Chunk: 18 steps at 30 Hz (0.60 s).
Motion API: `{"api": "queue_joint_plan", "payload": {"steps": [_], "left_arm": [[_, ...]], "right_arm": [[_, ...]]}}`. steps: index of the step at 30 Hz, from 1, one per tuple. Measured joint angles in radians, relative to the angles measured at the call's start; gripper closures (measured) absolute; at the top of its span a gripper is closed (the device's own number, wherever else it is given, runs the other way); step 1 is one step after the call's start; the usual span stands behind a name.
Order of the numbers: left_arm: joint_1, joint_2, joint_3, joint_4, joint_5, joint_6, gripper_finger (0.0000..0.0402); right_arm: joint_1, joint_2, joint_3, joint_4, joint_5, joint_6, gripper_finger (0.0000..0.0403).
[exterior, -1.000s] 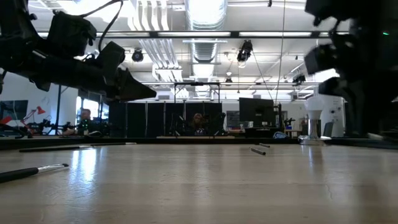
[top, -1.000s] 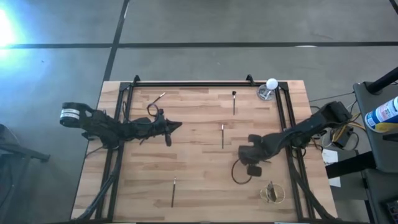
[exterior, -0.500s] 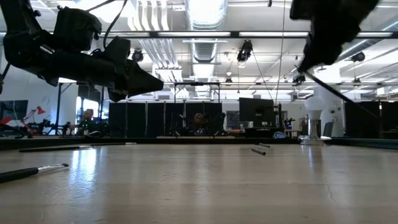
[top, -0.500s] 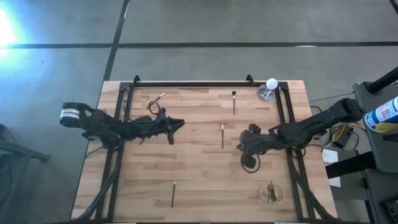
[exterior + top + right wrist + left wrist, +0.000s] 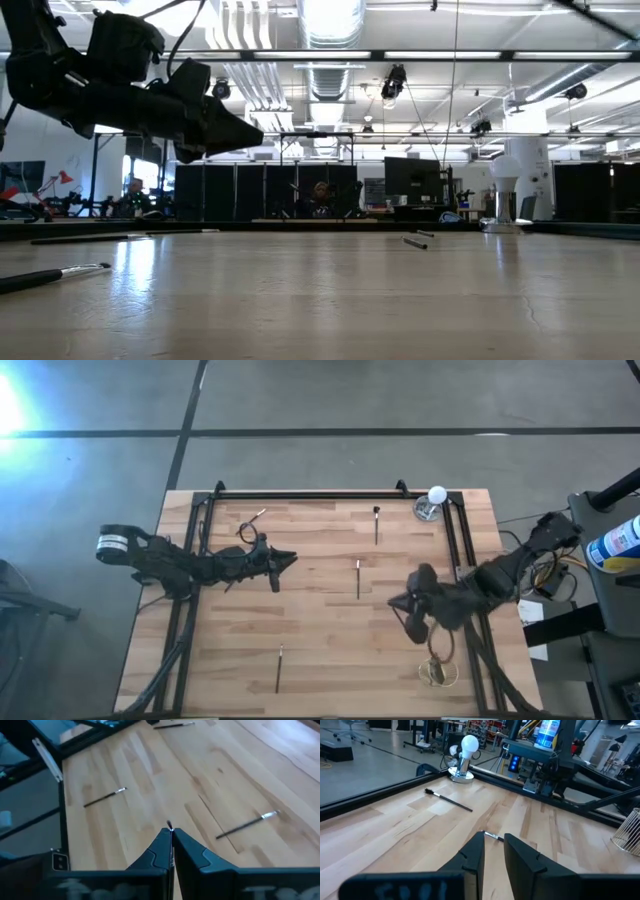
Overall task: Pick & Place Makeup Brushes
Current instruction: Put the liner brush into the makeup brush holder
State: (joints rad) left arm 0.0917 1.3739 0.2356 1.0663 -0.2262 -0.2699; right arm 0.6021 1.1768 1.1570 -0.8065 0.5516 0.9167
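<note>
1. The wooden tabletop [image 5: 320, 640] carries a black frame [image 5: 310, 493] that runs along its far edge and down both sides.
2. The left arm [image 5: 170, 565] reaches in from the left side. Its left tool [image 5: 287, 558] hangs above the wood left of centre, well off the surface in the low view [image 5: 240, 135]. Its fingers [image 5: 472, 852] stand slightly apart with nothing between them.
3. The right arm [image 5: 500, 570] comes in over the frame's right rail. The right tool [image 5: 405, 603] sits over the right part of the tabletop. Its fingers [image 5: 157, 851] are pressed together, and the tip of a thin held brush [image 5: 170, 826] pokes out between them.
4. A wire basket [image 5: 438, 671] stands near the front right corner, just below the right tool in the high view.
5. A white ball on a round base [image 5: 433, 500] stands at the far right corner.
6. Four makeup brushes lie loose and well apart:
   - The corner brush [image 5: 258, 515] lies at the far left.
   - The dark-tipped brush [image 5: 376, 525] lies at the far middle.
   - The middle brush [image 5: 358, 578] lies between the two tools.
   - The front brush [image 5: 279, 668] lies near the front edge.
</note>
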Motion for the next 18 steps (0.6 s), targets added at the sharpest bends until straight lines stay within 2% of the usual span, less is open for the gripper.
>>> {"api": "queue_joint_plan", "payload": {"steps": [4, 9, 13, 18], "left_arm": [[0.0, 0.0, 0.0, -0.004, 0.0, 0.0, 0.0335], [0.0, 0.0, 0.0, -0.005, 0.0, 0.001, 0.0335], [0.0, 0.0, 0.0, -0.005, 0.0, 0.001, 0.0335], [-0.001, 0.0, 0.0, -0.006, 0.015, -0.001, 0.0335]], "right_arm": [[0.135, 0.074, 0.122, -0.178, 0.109, 0.185, 0.0394], [0.29, 0.186, 0.234, -0.374, 0.176, 0.402, 0.0394], [0.392, 0.259, 0.275, -0.423, 0.186, 0.486, 0.0394], [0.495, 0.329, 0.262, -0.432, 0.19, 0.592, 0.0394]]}}
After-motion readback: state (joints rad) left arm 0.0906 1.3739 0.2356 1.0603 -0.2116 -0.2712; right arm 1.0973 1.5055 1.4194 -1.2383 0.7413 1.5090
